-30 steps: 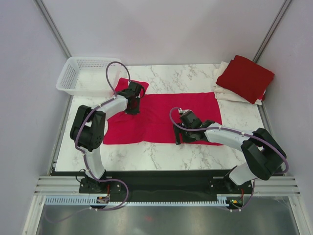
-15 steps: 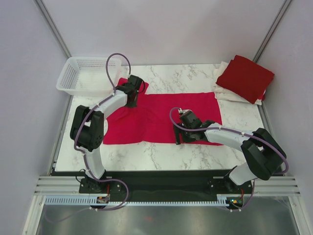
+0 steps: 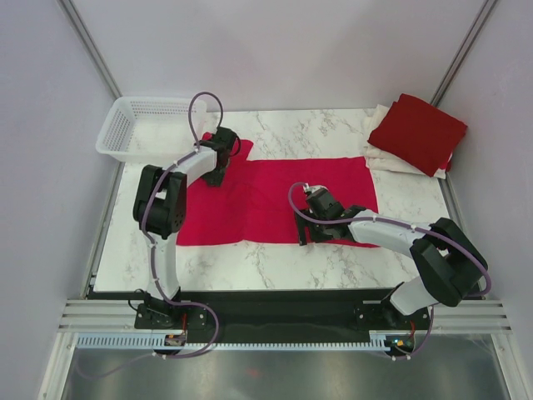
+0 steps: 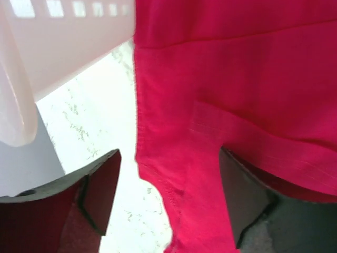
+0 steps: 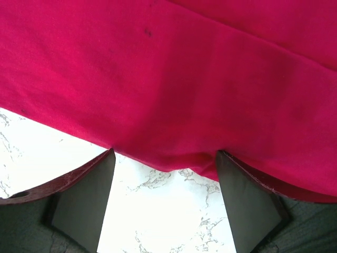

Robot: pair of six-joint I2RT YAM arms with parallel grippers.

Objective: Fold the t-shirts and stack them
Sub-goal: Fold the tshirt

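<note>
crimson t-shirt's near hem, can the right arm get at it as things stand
Probably yes: the right pincer stands open directly over the crimson t-shirt at its near hem, which lies flat on the marble tabletop, and nothing sits in between.

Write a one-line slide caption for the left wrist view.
Open left claw hovers over an edge of the crimson t-shirt, beside the white basket.
</note>
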